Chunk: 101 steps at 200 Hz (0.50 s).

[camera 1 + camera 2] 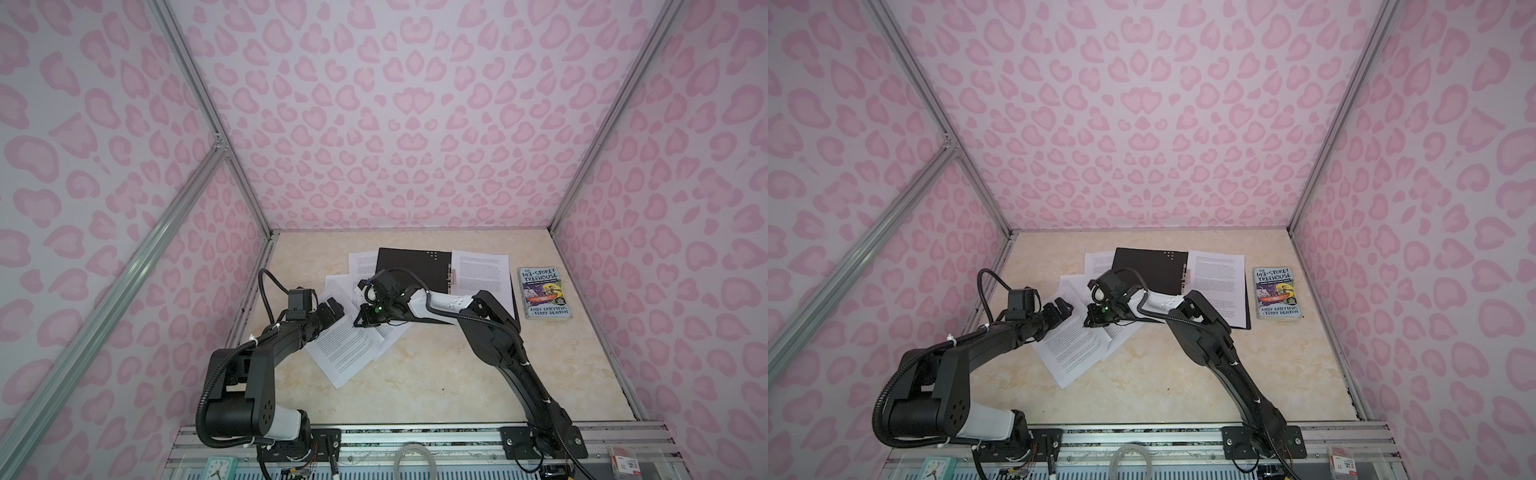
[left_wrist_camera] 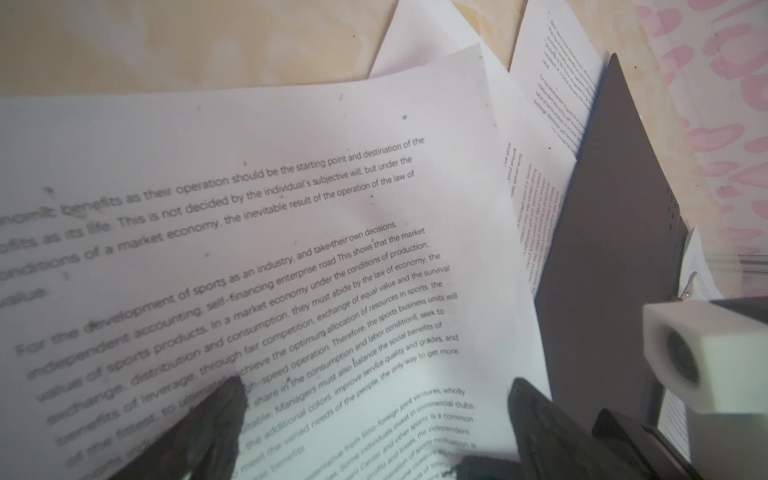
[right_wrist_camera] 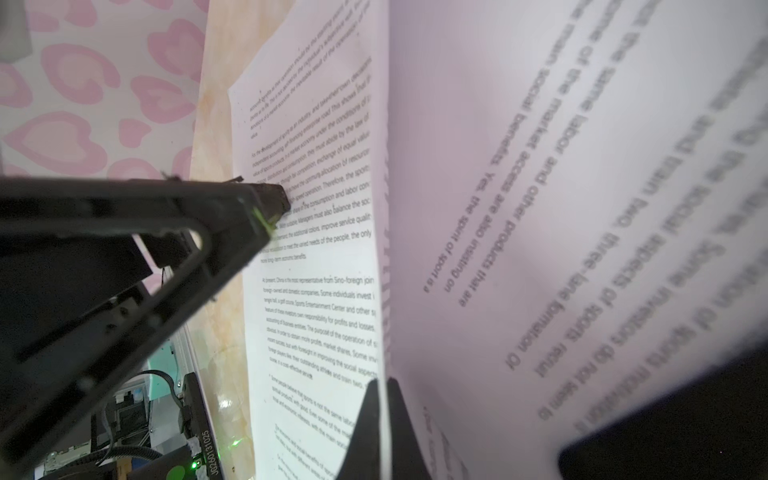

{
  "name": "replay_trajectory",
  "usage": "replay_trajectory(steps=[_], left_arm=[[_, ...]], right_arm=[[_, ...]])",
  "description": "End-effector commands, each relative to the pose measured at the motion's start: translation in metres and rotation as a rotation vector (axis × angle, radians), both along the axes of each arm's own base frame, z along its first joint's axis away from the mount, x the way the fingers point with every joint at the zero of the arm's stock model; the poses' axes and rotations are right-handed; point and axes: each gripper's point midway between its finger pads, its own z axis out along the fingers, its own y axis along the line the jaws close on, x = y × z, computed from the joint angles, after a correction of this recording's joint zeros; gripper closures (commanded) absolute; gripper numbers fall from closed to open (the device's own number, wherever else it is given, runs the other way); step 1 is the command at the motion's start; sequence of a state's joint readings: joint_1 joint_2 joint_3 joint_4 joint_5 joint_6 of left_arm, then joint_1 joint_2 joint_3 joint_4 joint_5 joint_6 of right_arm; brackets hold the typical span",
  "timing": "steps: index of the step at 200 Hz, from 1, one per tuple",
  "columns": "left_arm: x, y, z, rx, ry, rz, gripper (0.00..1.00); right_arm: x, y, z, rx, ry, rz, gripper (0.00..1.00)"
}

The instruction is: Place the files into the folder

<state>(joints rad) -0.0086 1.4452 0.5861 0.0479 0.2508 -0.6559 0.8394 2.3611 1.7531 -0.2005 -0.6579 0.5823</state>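
So the left end effector (image 1: pixel 336 308) hangs wide open over the files (image 1: pixel 347 353) fanned across the table (image 1: pixel 436 374). The right end effector (image 3: pixel 381 390) is clamped on one sheet's edge, I think. The open folder (image 1: pixel 411 270) lies just behind-right of it, so the right arm's closer.

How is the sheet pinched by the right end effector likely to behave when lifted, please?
Probably floppy: the sheet bows beside the right end effector. Likely light, being a single thin page. It may slide against the overlapping sheets beneath.
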Motion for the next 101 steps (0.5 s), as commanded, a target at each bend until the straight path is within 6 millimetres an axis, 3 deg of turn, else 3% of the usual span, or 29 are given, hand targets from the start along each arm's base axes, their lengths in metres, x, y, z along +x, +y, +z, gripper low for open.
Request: replay_trajectory(steps=[1,11,14,34,62,88,101], left_arm=[[-0.016,-0.020,0.007,-0.109,0.021,-0.052,0.00],[-0.013,-0.026,0.023,-0.136,-0.039,-0.075,0.00],[-0.013,-0.028,0.028,-0.143,-0.059,-0.083,0.00],[-0.014,-0.039,0.070,-0.159,-0.212,-0.133,0.00],[-0.030,-0.049,0.146,-0.126,-0.510,-0.194,0.01],[-0.062,-0.059,0.211,-0.133,-0.814,-0.247,0.03],[-0.079,-0.066,0.231,-0.155,-0.921,-0.281,0.03]], right_arm=[[0.000,-0.001,0.019,0.015,-0.045,0.013,1.00],[0.001,-0.005,0.024,0.001,-0.067,0.003,1.00],[0.002,-0.006,0.036,0.013,-0.086,0.000,1.00],[0.008,-0.018,0.058,0.015,-0.135,-0.032,1.00],[0.015,-0.044,0.086,0.009,-0.195,-0.086,1.00],[0.028,-0.083,0.114,0.018,-0.237,-0.169,1.00],[0.033,-0.116,0.114,-0.003,-0.241,-0.224,1.00]])
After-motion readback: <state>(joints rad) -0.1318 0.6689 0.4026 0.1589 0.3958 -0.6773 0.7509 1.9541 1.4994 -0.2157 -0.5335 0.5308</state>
